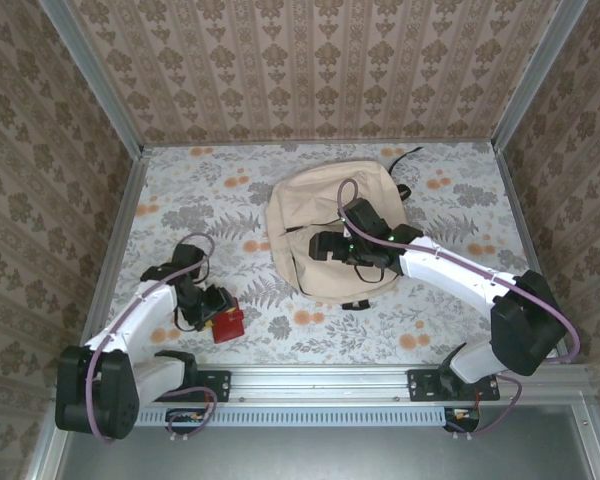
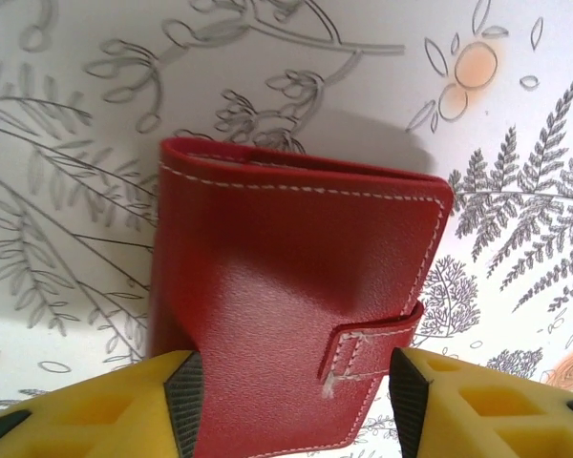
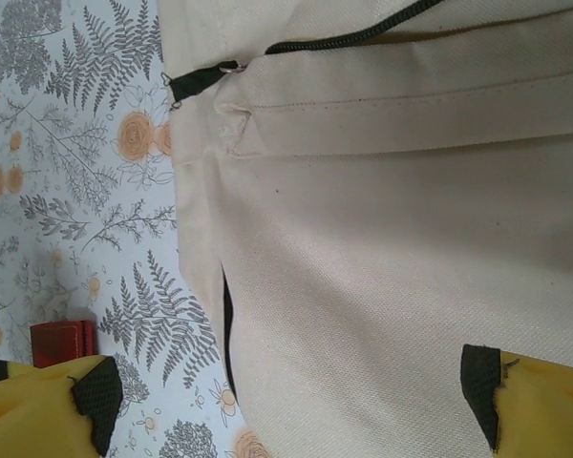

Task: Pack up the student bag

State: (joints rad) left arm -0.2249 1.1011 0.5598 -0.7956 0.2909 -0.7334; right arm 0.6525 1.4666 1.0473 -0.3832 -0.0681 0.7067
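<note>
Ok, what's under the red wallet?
The flowery table shows around the wallet, with a shadow past its far edge. The patch straight beneath it is covered, so I can't tell what's there.

Bright, even light casts soft shadows; close wrist views blur slightly.

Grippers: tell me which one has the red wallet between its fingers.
The left gripper: its yellow fingers flank the red wallet. The right gripper hangs open over the student bag.
</note>
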